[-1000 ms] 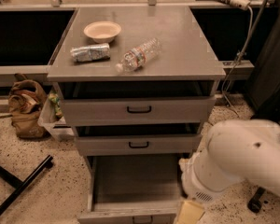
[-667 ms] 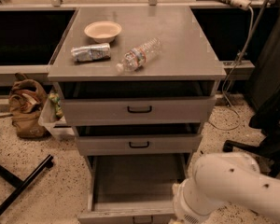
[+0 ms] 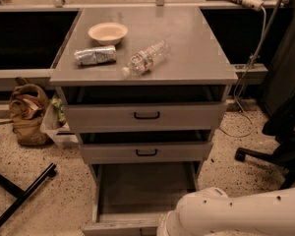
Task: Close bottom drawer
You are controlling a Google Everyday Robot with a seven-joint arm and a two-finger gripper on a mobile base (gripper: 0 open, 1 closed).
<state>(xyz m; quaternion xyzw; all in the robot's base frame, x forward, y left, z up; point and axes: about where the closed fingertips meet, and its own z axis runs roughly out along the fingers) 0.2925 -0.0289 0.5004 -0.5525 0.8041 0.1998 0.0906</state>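
No text, brand or number can be read anywhere in this view.

The plastic water bottle (image 3: 146, 58) lying on the grey cabinet top (image 3: 196, 48) has a coloured wrap-around label, but its print is too small to make out. The crumpled silver packet (image 3: 95, 55) just beside it carries dark markings that cannot be read either. The white robot arm (image 3: 246, 213), at the lower right edge next to the pulled-out bottom drawer (image 3: 142, 188), shows only small dark dots, none of them legible as writing. The gripper itself is not in view.
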